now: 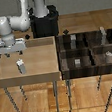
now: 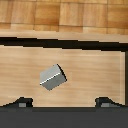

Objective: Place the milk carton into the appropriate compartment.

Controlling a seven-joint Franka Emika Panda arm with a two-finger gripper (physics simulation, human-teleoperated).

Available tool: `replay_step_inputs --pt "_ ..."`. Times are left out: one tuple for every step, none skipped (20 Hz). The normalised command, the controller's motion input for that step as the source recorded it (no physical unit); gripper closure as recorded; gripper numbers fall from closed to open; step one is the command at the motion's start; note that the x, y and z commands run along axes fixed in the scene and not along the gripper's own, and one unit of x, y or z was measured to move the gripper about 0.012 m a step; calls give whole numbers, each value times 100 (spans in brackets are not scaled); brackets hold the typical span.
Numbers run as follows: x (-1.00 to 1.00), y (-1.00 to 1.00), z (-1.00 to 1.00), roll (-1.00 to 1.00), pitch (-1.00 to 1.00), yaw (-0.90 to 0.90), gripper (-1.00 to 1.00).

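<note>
Pre-grasp stage: small grey milk carton with whitish peaked top [image 1: 21, 67] not yet gripped, standing in big pale undivided wooden tray [image 1: 44, 76], toward exterior view's left.

Gripper [image 1: 17, 56] is held above carton, jaws spread wide, nothing between; carton [image 2: 52, 77] is seen ahead of fingers and left of their midpoint, set askew to finger line. Next move judged: wrist rotation to square up, straight descent, close. Target: dark-brown wood-walled cell w/ small upright grey block [image 1: 104, 36], in divided bin right beside tray, to exterior view's right. Tray wall and bin partitions must be cleared on transfer; approach otherwise unobstructed.
</note>
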Motion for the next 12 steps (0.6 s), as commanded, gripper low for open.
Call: replay_step_inputs --pt "0 0 0 0 0 0 -100" --pt "0 0 0 0 0 0 -100" --pt "0 0 0 0 0 15 -100" --pt "0 0 0 0 0 0 -100" --pt "0 0 0 0 0 15 -100" --pt "0 0 0 0 0 15 -100" --pt "0 0 0 0 0 15 -100" --pt "0 0 0 0 0 15 -100" --pt "0 0 0 0 0 15 -100" --pt "0 0 0 0 0 15 -100" --pt "0 0 0 0 0 15 -100" --pt "0 0 0 0 0 15 -100"
